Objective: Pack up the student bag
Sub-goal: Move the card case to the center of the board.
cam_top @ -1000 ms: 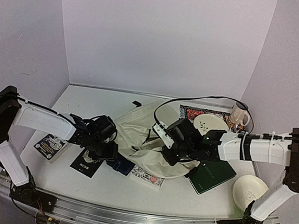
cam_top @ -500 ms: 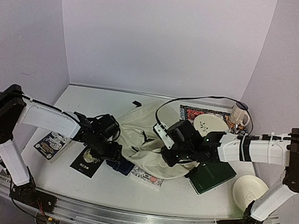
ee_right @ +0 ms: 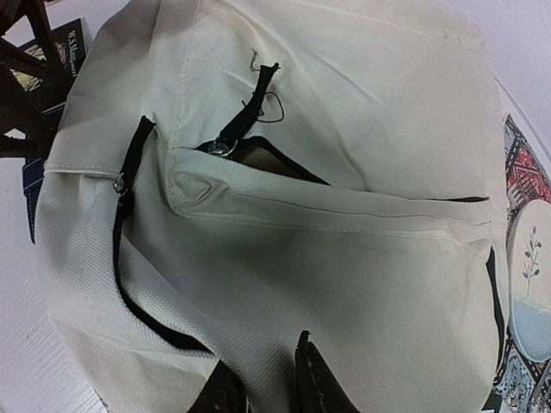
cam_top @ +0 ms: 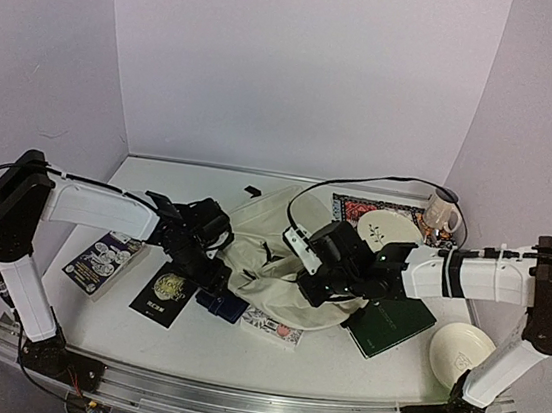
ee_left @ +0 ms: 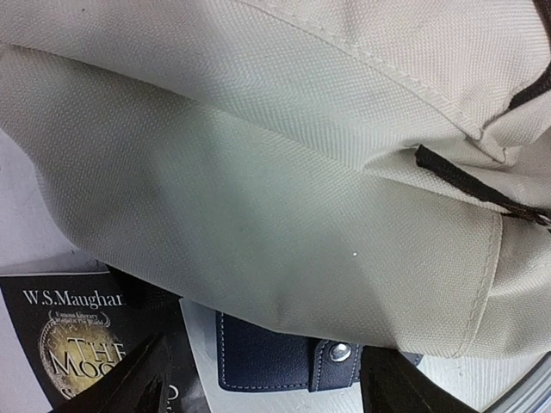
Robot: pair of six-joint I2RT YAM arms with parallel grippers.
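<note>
The left gripper (cam_top: pixel 214 259) stands open and empty, with the student bag (cam_top: pixel 263 230) mid-tabletop, just ahead to its right. The right gripper (ee_right: pixel 263 379) pinches the bag's fabric from the opposite flank, jaws nearly together.

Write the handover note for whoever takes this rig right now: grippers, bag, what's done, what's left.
Left gripper: open, holding nothing, low beside the student bag.
Right gripper: pinched shut on bag fabric.
Bag: slumped mid-table, pocket zipper partly open.
Done: no item seen inside yet.
Left: black book, navy wallet (partly under the bag) and green book lie outside.
</note>
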